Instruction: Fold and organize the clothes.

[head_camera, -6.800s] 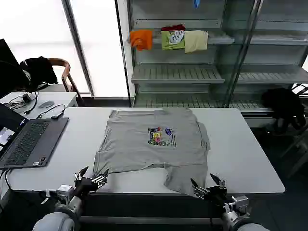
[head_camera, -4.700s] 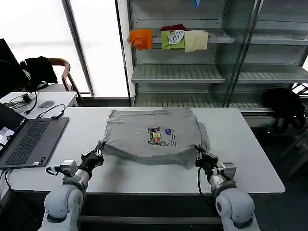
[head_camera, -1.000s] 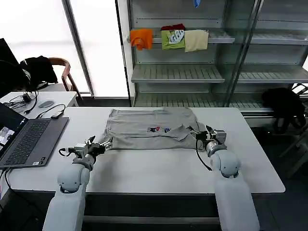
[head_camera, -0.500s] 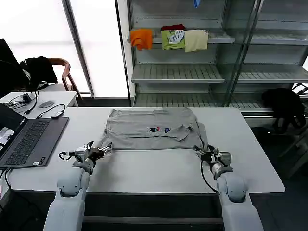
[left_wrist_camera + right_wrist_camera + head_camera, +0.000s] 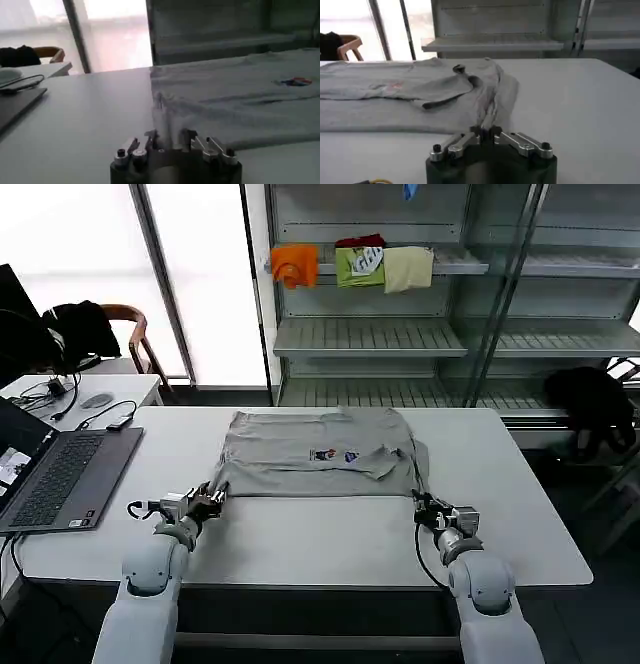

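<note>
A light grey shirt [image 5: 320, 474] with a small multicolour chest print [image 5: 335, 454] lies folded across the far half of the white table [image 5: 330, 544]. My left gripper [image 5: 208, 496] rests on the table at the shirt's near left corner. Its fingers stand apart in the left wrist view [image 5: 168, 136], with the edge of the shirt [image 5: 240, 100] right in front of them. My right gripper [image 5: 424, 505] sits at the near right corner. In the right wrist view it [image 5: 486, 131] is shut on a bunched strip of the shirt [image 5: 395, 100].
An open laptop [image 5: 60, 474] lies on the table's left side. Behind the table a metal shelf [image 5: 370, 339] carries orange, green and beige folded pieces [image 5: 350, 264]. A black garment [image 5: 590, 399] hangs at the right. A chair [image 5: 125, 324] and a side table [image 5: 90, 389] stand far left.
Both grippers carried the shirt's near hem up and over toward the far edge, folding it. In the last second they drew back toward the near side, the right one more.
</note>
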